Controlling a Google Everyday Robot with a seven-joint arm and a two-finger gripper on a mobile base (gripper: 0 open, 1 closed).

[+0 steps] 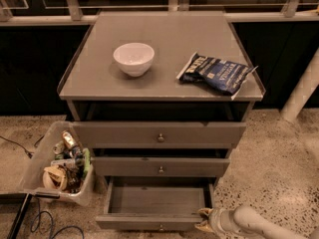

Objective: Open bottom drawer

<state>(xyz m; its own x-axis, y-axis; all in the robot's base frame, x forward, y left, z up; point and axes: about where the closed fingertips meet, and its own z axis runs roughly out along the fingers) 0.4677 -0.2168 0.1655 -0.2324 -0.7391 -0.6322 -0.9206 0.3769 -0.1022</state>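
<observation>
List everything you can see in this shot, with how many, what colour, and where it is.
cabinet: one, grey, centre
bowl: one, white, on the cabinet top, left of centre
snack bag: one, dark blue, on the cabinet top, right side
upper drawers: two, grey with small round knobs, stacked above the lowest one
bottom drawer: one, grey, lowest, pulled out, nothing visible inside
bin: one, clear plastic, on the floor to the left, holding assorted items
cables: a few, dark, on the floor at lower left
post: one, white, right edge
gripper: one, pale, at the bottom drawer's right front corner
arm: one, light grey, bottom right
</observation>
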